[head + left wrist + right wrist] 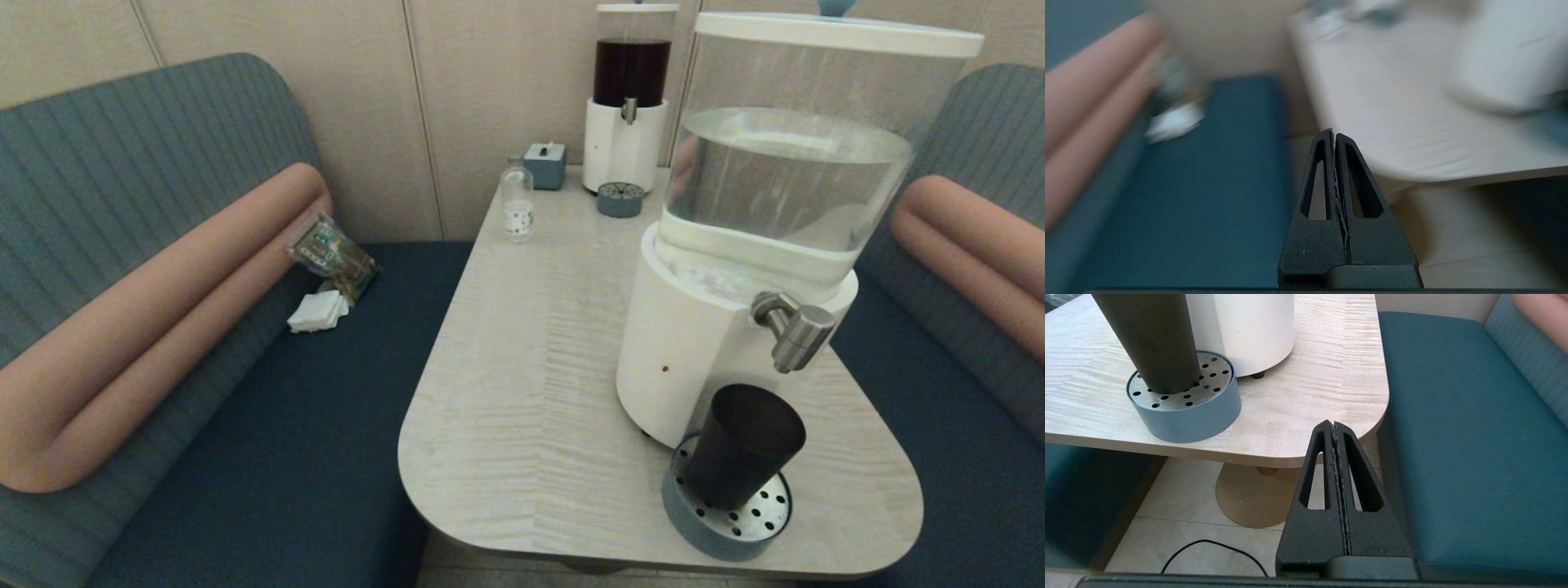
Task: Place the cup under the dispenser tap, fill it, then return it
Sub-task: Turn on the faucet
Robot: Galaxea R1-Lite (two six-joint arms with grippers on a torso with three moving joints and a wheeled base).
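Note:
The dark smoky cup (744,445) stands upright on the round grey drip tray (722,527), below the brushed-steel tap (796,329) of the big white-based dispenser (694,359). The right wrist view shows the cup (1151,339) on the drip tray (1188,412) close by. My right gripper (1334,424) is shut and empty, low by the table's near right corner, apart from the cup. Off the table's near left edge my left gripper (1334,132) hangs shut and empty over the blue seat. Neither gripper shows in the head view.
A slimmer dark-liquid dispenser (630,98) with its own small drip tray (620,198), a small clear bottle (517,202) and a grey-blue box (545,165) stand at the table's far end. Blue benches flank the table (522,367). A packet (331,255) and napkins (317,311) lie on the left seat.

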